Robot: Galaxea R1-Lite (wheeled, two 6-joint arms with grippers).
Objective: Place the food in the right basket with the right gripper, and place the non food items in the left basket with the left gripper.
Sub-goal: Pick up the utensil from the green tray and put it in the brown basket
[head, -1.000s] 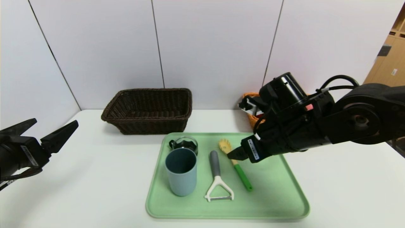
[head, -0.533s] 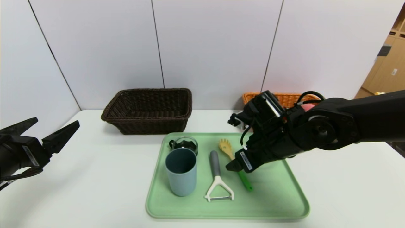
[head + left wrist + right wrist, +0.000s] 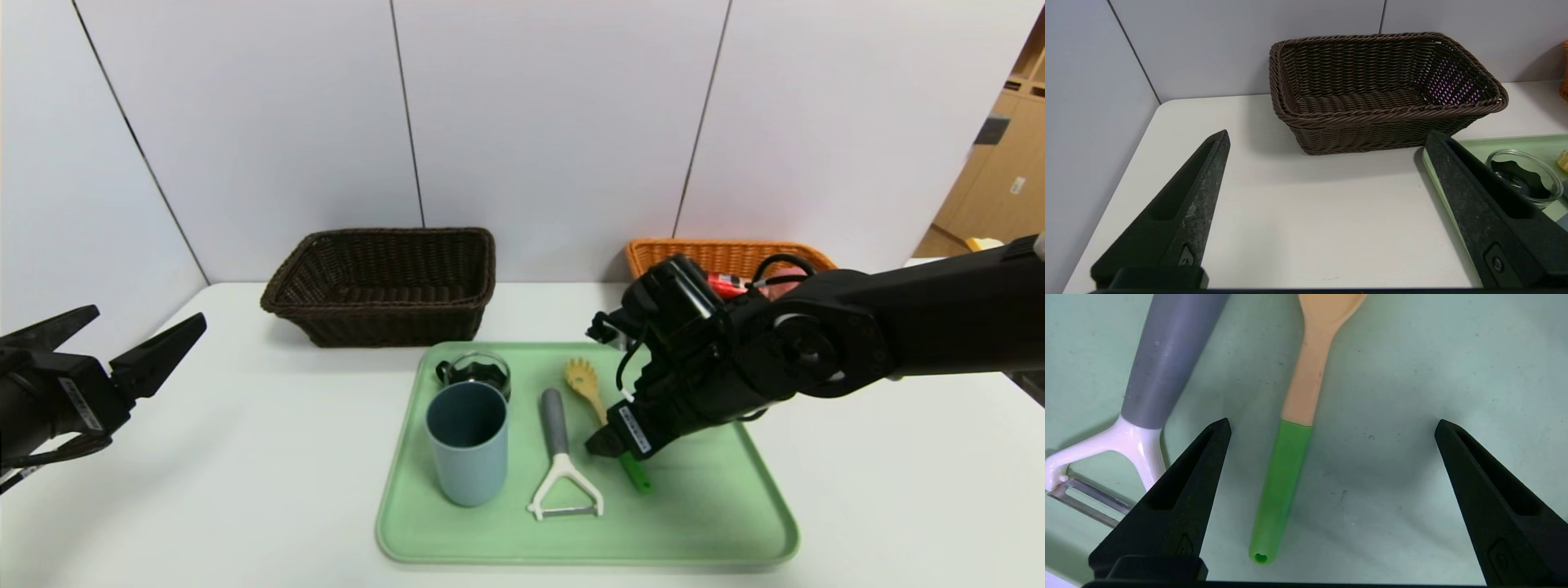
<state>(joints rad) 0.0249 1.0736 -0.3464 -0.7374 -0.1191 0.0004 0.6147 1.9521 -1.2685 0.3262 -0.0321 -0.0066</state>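
Note:
On the green tray [image 3: 718,523] lie a blue-grey cup [image 3: 467,441], a small glass jar [image 3: 478,371], a grey-and-white peeler [image 3: 559,457] and a yellow pasta spoon with a green handle [image 3: 589,390]. My right gripper [image 3: 600,445] is open and empty, low over the spoon's handle; in the right wrist view the handle [image 3: 1280,490] lies between the open fingers [image 3: 1180,498], nearer one of them. My left gripper [image 3: 122,343] is open and empty at the far left, above the table. The dark brown basket [image 3: 384,282] stands back left; the orange basket [image 3: 727,255] back right, with something red inside.
The white table [image 3: 245,474] ends at a grey panelled wall behind the baskets. In the left wrist view the brown basket [image 3: 1384,90] and the tray's corner with the glass jar [image 3: 1523,177] show ahead of the open fingers [image 3: 1180,212].
My right gripper has come down to just over the spoon's handle on the tray. The left arm has not moved.

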